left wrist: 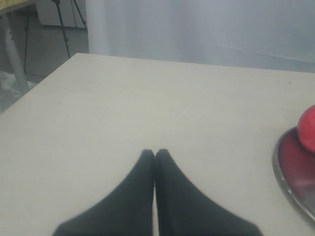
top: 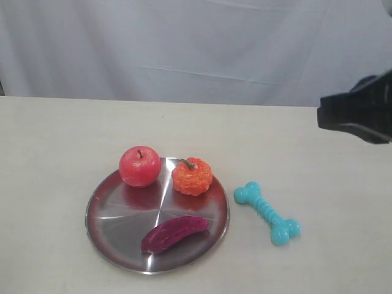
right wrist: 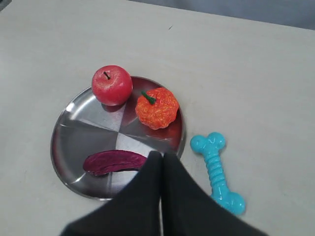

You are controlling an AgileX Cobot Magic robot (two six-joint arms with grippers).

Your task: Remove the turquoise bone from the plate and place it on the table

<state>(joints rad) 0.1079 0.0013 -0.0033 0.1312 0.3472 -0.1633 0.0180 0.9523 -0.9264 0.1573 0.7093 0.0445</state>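
Observation:
The turquoise bone (top: 267,213) lies flat on the beige table (top: 55,147), just right of the steel plate (top: 113,211), with a small gap to its rim. From the right wrist the turquoise bone (right wrist: 218,172) shows beside the plate (right wrist: 74,132). My right gripper (right wrist: 162,156) is shut and empty, held high to the right of the plate; in the exterior view only its dark body (top: 358,110) shows at the right edge. My left gripper (left wrist: 154,152) is shut and empty over bare table left of the plate (left wrist: 285,172).
On the plate sit a red apple (top: 139,166), an orange pumpkin (top: 192,176) and a dark purple vegetable (top: 174,233). A white curtain (top: 196,43) backs the table. The table's left edge and a tripod (left wrist: 66,19) show in the left wrist view.

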